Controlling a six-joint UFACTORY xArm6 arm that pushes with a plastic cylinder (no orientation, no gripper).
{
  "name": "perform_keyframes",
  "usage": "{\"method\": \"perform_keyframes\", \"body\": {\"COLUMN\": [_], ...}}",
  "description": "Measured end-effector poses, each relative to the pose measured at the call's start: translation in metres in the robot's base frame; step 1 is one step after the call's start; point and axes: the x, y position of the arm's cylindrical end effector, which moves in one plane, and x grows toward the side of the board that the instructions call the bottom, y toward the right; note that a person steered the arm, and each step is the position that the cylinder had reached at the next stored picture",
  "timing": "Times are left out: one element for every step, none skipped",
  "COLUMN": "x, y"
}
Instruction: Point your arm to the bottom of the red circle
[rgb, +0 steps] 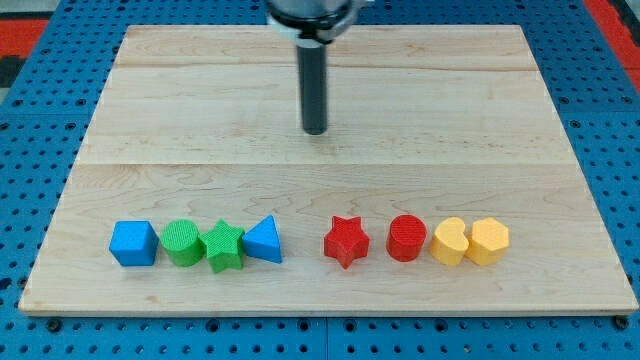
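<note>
Though seemingly touching nothing, my tip (315, 130) well behind the red circle (406, 238), no jaws visible.

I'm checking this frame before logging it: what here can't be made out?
- Arm above my tip: cut off by the view's top edge; only the rod and part of its mount show.
- Whether my tip touches the board: the single angled view can't settle it.
- Far sides of the red circle, red star and the other blocks: hidden by the blocks themselves.
</note>
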Motion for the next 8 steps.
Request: {"method": "perform_keyframes", "body": {"x": [0.016, 0.037, 0.093, 0.193, 0.232, 0.232, 0.231, 0.231], "y": [0.066, 0.158, 0.209, 0.221, 0.212, 0.203, 0.158, 0.08]}}
